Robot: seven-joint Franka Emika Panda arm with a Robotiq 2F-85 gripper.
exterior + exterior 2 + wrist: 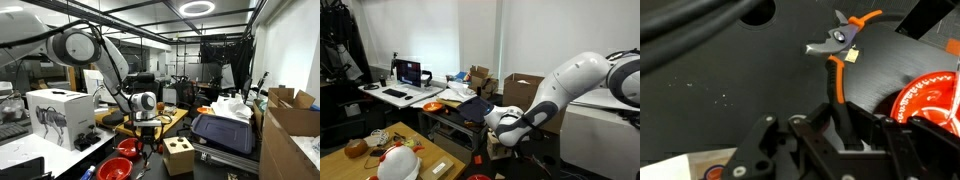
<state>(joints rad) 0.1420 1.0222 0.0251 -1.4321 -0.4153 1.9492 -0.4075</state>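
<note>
**Above the black surface (710,95), pliers (838,72) clamped in the gripper (843,130)**

Between the two dark fingers in the wrist view runs one orange handle of the pliers. The jaws are drawn in almost as far as they go and pinch that handle from both sides. The tool points away from the wrist, with its grey metal head at the far end. A second orange handle splays off to one side of the head. The pliers hang clear of the black surface, which fills most of that view.

Part of a red bowl (932,100) shows at the edge of the wrist view, beside the gripper and below the level of the pliers.

In an exterior view the white arm (85,48) bends down from above, and the gripper (147,122) hangs low over a cluttered black tabletop. A red bowl (127,147) lies just below it on one side, and a small wooden box (179,155) sits near on the other. The pliers are small but can be made out there.

In an exterior view the arm (575,80) reaches down beside a wooden table (430,150), and its wrist hides the fingers.
</note>
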